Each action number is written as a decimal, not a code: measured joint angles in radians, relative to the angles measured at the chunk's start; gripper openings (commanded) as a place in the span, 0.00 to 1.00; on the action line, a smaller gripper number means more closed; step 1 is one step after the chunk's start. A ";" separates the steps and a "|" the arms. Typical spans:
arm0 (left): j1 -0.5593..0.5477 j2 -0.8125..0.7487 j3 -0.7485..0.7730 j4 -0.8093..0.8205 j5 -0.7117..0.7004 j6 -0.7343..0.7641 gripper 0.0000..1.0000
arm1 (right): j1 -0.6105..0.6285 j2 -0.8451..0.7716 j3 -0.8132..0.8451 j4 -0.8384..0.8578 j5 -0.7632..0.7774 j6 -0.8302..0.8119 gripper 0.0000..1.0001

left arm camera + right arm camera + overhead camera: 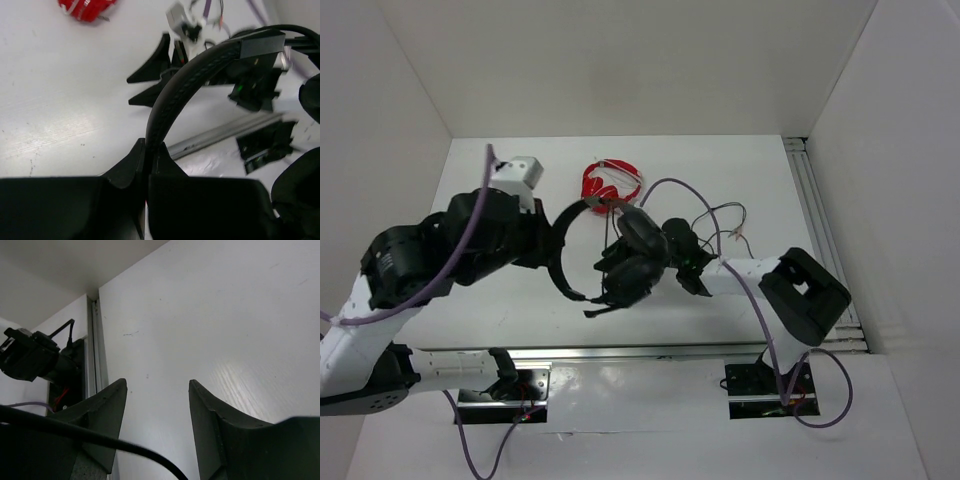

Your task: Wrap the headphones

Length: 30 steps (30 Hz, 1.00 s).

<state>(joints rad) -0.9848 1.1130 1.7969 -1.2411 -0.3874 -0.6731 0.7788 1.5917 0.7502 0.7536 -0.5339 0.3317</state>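
The black over-ear headphones with the thin headband and padded earcups (pixel 634 262) hang above the middle of the white table (pixel 490 300), lifted clear of it. The left gripper (pixel 147 150) is clamped on the headband, with both dark fingers pressed against the stitched band and no gap between them. From above, the band curves out of that grip towards the two earcups, which are bunched together and blend into one dark mass. A short stub below them may be the boom mic, though it is too small to be sure of. The right gripper (pixel 157 415) reaches in beneath the earcups from their right side. Its jaws stand apart and only bare tabletop shows between them, so it holds nothing. A thin black cable (pixel 75 432) crosses the lower left corner of the right wrist view, in front of one finger. Its ends are cut off by the frame, so I cannot tell what it belongs to. The left wrist view is blurred towards its right edge, where dark shapes run together. A small red pair of headphones (pixel 611 182) lies on the table farther back, apart from the black set. An aluminium rail (pixel 820 230) runs along the table's right edge.
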 measured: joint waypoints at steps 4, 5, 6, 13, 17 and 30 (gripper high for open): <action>0.027 0.013 0.138 -0.055 -0.129 -0.097 0.00 | -0.029 0.111 -0.060 0.116 -0.003 0.054 0.60; 0.052 0.021 0.172 -0.061 -0.160 -0.115 0.00 | -0.036 0.136 -0.085 0.142 -0.003 0.069 0.60; 0.080 0.030 0.196 -0.061 -0.190 -0.120 0.00 | -0.042 0.156 -0.111 0.167 -0.004 0.083 0.60; 0.462 0.166 0.310 0.001 -0.145 -0.051 0.00 | -0.016 0.194 -0.353 0.383 0.008 0.161 0.44; 0.723 0.319 0.324 0.053 -0.002 -0.003 0.00 | 0.019 0.116 -0.466 0.402 0.056 0.162 0.00; 0.866 0.466 0.072 0.097 -0.077 -0.003 0.00 | 0.479 -0.726 -0.293 -0.325 0.688 0.051 0.00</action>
<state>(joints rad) -0.1184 1.5791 1.8690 -1.1439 -0.4641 -0.6765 1.2575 0.8658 0.4572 0.4282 0.1543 0.3832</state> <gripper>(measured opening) 0.109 0.033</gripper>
